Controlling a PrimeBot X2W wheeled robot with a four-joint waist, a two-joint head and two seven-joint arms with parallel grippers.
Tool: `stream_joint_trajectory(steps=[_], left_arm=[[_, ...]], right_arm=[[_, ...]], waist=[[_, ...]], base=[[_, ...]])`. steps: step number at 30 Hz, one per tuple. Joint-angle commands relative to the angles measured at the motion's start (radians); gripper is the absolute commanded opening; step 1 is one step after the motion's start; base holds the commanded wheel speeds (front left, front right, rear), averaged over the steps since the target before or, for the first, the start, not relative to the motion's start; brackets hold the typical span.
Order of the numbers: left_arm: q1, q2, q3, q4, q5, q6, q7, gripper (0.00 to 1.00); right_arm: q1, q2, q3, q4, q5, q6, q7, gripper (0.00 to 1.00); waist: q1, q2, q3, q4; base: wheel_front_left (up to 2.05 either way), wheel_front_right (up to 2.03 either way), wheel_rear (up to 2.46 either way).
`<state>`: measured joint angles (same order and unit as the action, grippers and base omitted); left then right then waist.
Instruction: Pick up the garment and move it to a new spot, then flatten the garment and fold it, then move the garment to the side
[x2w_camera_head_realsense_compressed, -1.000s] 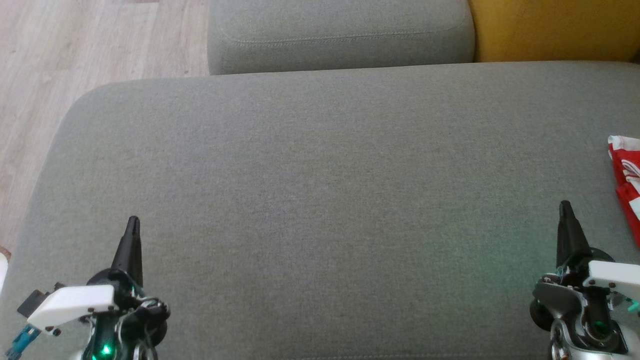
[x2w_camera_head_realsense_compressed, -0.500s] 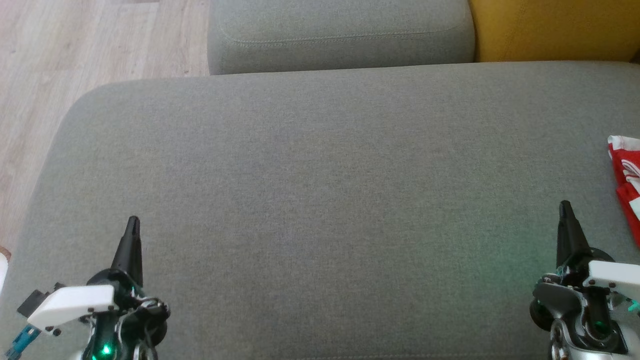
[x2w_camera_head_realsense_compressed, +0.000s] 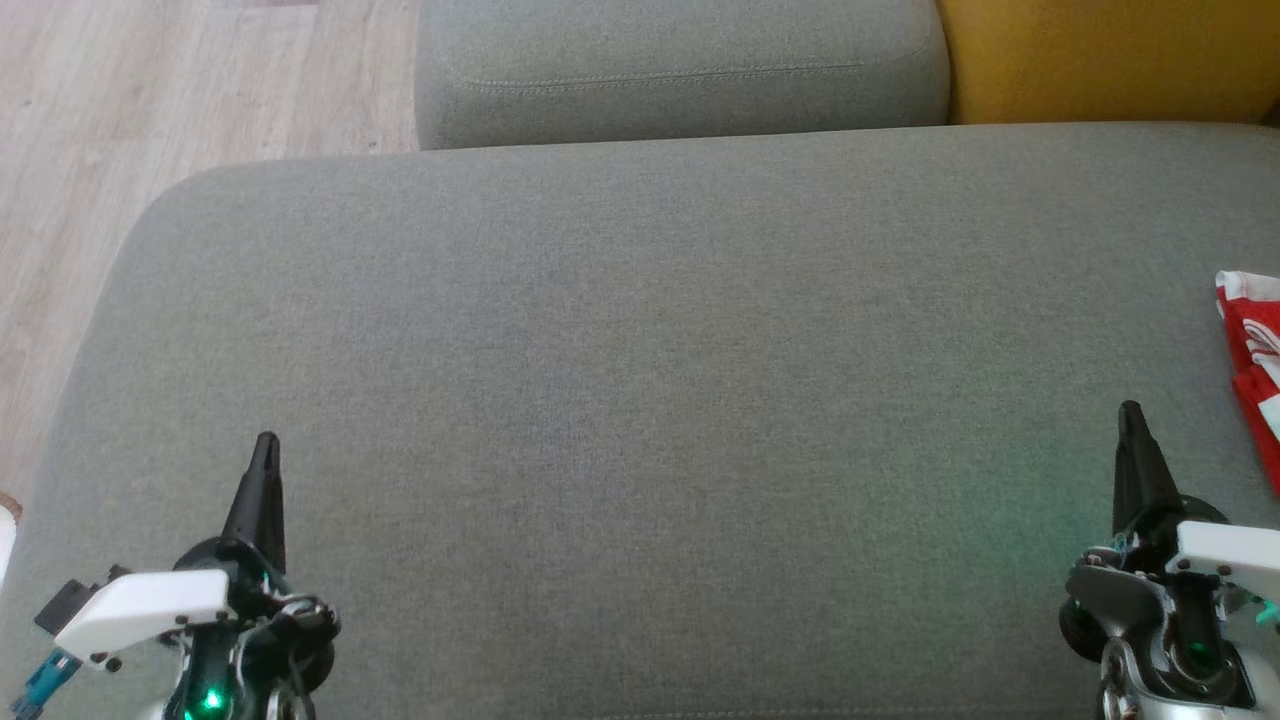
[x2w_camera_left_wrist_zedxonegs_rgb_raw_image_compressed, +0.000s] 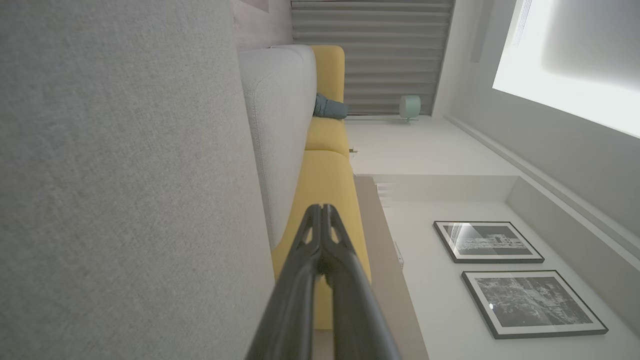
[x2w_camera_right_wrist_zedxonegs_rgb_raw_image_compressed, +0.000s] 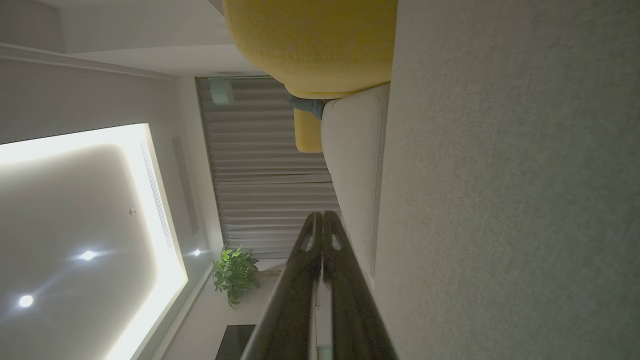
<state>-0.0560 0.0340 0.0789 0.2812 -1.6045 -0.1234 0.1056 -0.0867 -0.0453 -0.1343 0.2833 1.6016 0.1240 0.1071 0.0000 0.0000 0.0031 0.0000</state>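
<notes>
Head view: garment (x2w_camera_head_realsense_compressed: 1256, 370) near, right of pressed-together right pincer (x2w_camera_head_realsense_compressed: 1130, 414); left pincer (x2w_camera_head_realsense_compressed: 266, 444) likewise.

Sofa seat (x2w_camera_head_realsense_compressed: 640, 350): plain grey weave.
Far cushion (x2w_camera_head_realsense_compressed: 1100, 60): mustard yellow.
Floor (x2w_camera_head_realsense_compressed: 150, 100): pale wood grain.
Garment (x2w_camera_head_realsense_compressed: 1255, 340): red with white stripes.
Left hand (x2w_camera_head_realsense_compressed: 266, 442): black.
Right hand (x2w_camera_head_realsense_compressed: 1130, 410): black.

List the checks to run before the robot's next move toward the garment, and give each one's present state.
1. Left gripper shut, holding nothing: ok.
2. Right gripper shut, holding nothing: ok.
3. Jaws opened for a pick: not ok.
4. Grey cushion lying flat ahead of both grippers: ok.
5. Red-and-white cloth at the head view's right edge is the garment: cannot tell, the frame cuts it off.
6. That cloth within a grip: not ok, it lies apart from the right gripper.
</notes>
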Motion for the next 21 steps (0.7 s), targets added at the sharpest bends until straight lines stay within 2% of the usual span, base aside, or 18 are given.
stream_joint_trajectory(steps=[1,21], left_arm=[[-0.052,0.016,0.035,-0.036,-0.004,-0.007,0.007,0.0],[-0.052,0.016,0.035,-0.036,-0.004,-0.007,0.007,0.0]], right_arm=[[-0.021,-0.005,0.021,-0.039,0.007,0.007,0.006,0.0],[-0.021,-0.005,0.021,-0.039,0.007,0.007,0.006,0.0]], waist=[[0.0,0.0,0.0,0.0],[0.0,0.0,0.0,0.0]], base=[[0.0,0.0,0.0],[0.0,0.0,0.0]])
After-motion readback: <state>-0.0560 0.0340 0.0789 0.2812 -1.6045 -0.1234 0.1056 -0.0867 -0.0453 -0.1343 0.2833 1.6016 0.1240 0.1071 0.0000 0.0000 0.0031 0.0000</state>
